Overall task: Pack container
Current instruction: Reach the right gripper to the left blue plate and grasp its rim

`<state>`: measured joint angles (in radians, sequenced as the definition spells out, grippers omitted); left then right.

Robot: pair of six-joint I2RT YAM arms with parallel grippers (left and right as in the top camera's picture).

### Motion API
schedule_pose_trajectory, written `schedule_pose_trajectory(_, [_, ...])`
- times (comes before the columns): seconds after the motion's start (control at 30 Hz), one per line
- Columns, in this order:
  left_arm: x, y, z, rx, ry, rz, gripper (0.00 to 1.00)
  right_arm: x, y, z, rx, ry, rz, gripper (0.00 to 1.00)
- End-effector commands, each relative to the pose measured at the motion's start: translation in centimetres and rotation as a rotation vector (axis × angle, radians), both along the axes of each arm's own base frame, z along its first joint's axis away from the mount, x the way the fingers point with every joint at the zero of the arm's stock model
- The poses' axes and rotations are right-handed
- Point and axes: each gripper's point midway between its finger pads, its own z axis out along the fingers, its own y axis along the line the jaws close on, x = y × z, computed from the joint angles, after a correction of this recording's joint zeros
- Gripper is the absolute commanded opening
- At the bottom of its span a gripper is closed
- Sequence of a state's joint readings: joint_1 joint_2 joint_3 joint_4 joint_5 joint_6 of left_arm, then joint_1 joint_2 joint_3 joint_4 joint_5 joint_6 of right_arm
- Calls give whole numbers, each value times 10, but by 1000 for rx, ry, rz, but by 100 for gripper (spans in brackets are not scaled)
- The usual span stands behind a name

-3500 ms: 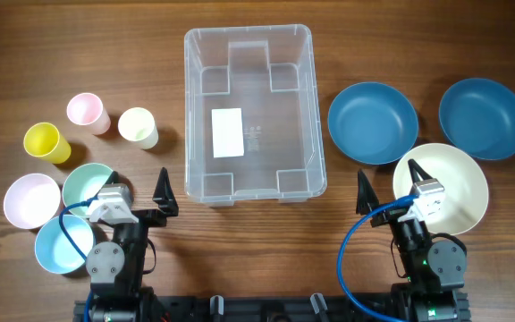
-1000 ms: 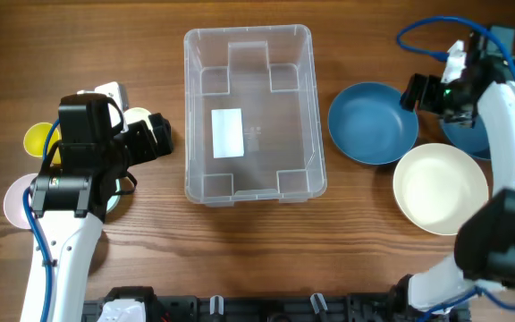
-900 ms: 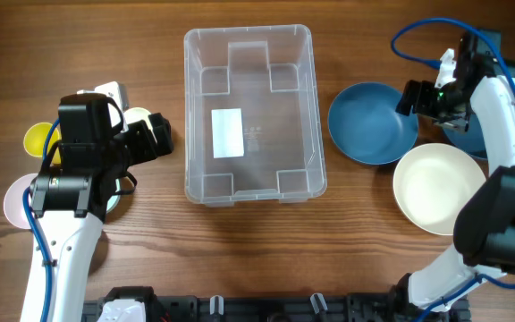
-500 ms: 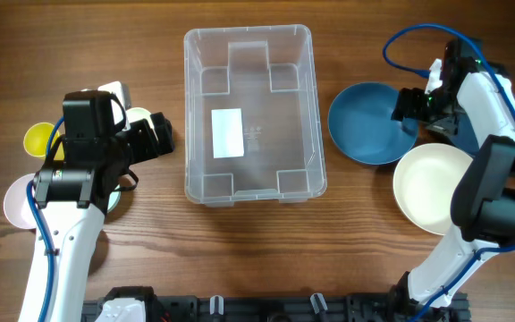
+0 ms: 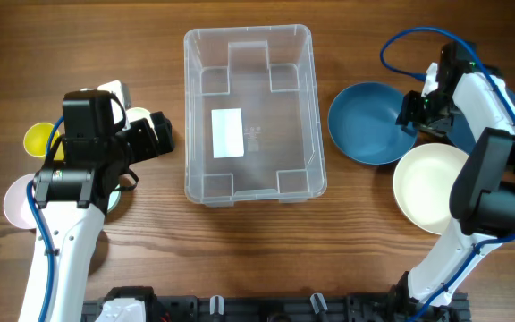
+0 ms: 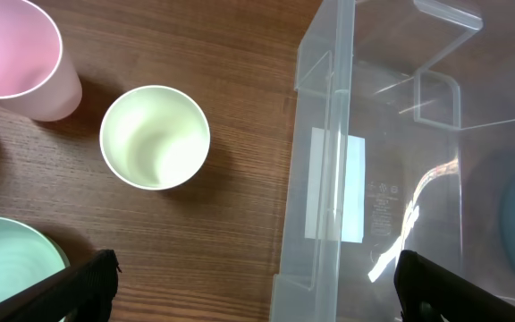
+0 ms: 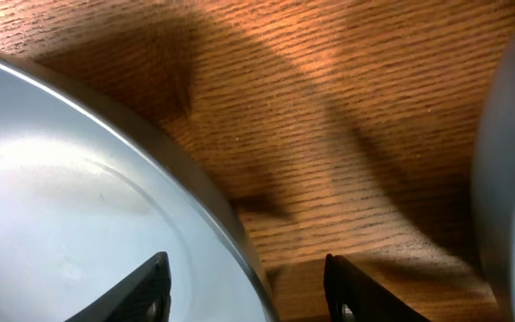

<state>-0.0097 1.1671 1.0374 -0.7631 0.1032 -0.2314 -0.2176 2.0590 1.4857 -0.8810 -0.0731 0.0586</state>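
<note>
The clear container (image 5: 249, 103), with a white label on its base, stands mid-table and holds nothing; its left wall shows in the left wrist view (image 6: 329, 161). My left gripper (image 5: 157, 136) is open and empty, hovering between a pale cream cup (image 6: 155, 137) and the container, with nothing between the jaws (image 6: 257, 300). My right gripper (image 5: 409, 113) is closing at the right rim of the nearer blue bowl (image 5: 365, 121). In the right wrist view the bowl's rim (image 7: 231, 233) runs between the jaws of the right gripper (image 7: 250, 291), and one fingertip (image 7: 146, 286) is over the bowl's inside.
A cream bowl (image 5: 432, 190) lies just below the right gripper. A second blue bowl (image 5: 477, 134) is mostly hidden behind the right arm. At the left are a yellow cup (image 5: 38, 140), a pink bowl (image 5: 14, 201), a pink cup (image 6: 12, 54) and a mint bowl (image 6: 7, 268).
The right arm has swung from above the cream bowl across and down to the nearer blue bowl's right rim. The left arm has moved a short way and up a little.
</note>
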Motion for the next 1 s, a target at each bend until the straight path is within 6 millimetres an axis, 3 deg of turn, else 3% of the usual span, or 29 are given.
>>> schedule_pose_trajectory(0.0, [5,1,8,-17,-18,10,100,-3,-2,-9,-12,21,-5,54])
schedule_pose_trajectory(0.5, [6,1,9,-17,-26,10,100,-1,-1,-20,-6,33,-4,50])
schedule_pose_trajectory(0.6, [6,1,9,-17,-25,10,100,-1,-1,-20,-5,33,-4,33])
schedule_pose_trajectory(0.87, [8,1,11,-17,-36,10,100,1,1,-20,10,23,-19,7])
schedule_pose_trajectory(0.97, [8,1,11,-17,-36,10,100,2,1,-20,13,20,-20,4])
